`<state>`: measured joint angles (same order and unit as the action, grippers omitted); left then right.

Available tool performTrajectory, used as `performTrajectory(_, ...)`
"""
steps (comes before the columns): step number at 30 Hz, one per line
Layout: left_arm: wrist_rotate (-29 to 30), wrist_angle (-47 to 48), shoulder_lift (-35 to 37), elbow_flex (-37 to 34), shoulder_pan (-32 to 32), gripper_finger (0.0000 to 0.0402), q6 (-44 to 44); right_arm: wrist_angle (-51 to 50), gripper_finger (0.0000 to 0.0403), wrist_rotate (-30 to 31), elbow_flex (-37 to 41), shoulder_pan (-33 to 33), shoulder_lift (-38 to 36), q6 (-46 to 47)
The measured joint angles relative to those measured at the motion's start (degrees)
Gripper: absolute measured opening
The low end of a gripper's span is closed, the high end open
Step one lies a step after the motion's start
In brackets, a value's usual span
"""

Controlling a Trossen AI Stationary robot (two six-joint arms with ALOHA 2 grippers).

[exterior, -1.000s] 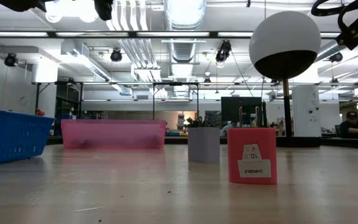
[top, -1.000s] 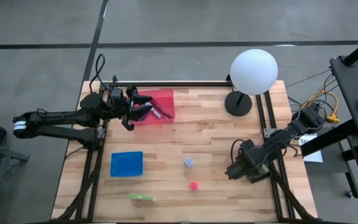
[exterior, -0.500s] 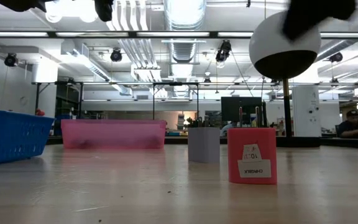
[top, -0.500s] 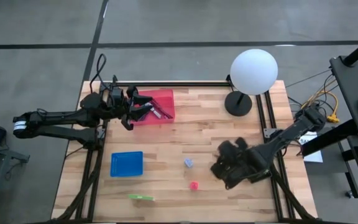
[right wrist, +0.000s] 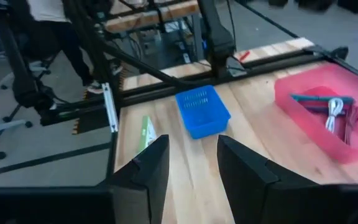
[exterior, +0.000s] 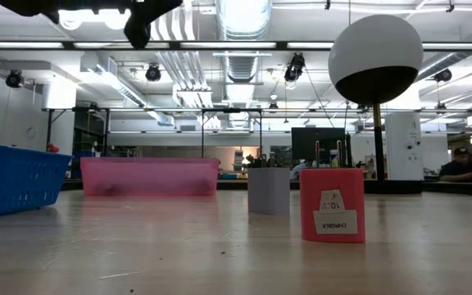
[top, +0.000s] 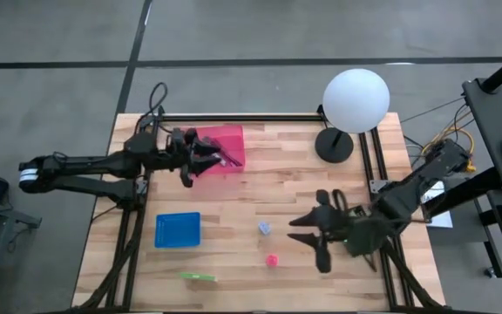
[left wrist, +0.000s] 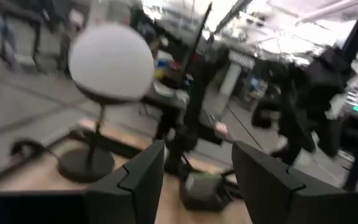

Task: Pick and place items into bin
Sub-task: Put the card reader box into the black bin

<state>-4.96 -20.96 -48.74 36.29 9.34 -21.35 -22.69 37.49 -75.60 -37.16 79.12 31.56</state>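
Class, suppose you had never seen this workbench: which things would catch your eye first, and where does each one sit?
The white globe lamp stands out first, at the table's far right corner. Next comes the pink bin at the far left, with the left gripper over it, and the blue basket nearer the front. The right gripper hangs open over the table beside the small pink block and lavender block.

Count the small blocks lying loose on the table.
2: a lavender block mid-table and a pink block nearer the front edge, both just left of the right gripper. None appears hidden.
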Motion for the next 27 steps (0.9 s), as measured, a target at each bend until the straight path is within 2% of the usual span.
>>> performTrajectory(7,-5.6,5.1,-1.5,0.2,-3.0,0.0173,-10.4,-1.1,0.0114,0.2,0.9,0.1,-3.8,-3.0)
performTrajectory(11,-8.1,9.4,-1.5,1.1,-7.1,0.0173,-16.3,-1.1,0.0109,0.0,0.9,0.0,-4.6,-5.6)
performTrajectory(15,-8.7,18.3,-1.9,3.6,-13.0,0.0173,-20.6,-2.0,0.0105,0.1,1.0,0.1,-4.5,-6.5)
performTrajectory(21,-6.0,32.6,-6.4,11.0,-23.0,0.0173,-24.5,-6.5,0.0098,0.0,1.0,0.0,-4.4,-5.4)
performTrajectory(27,-3.4,45.7,-16.0,22.4,-31.8,0.0173,-24.8,-8.9,0.0092,0.1,1.0,0.1,-4.4,-5.1)
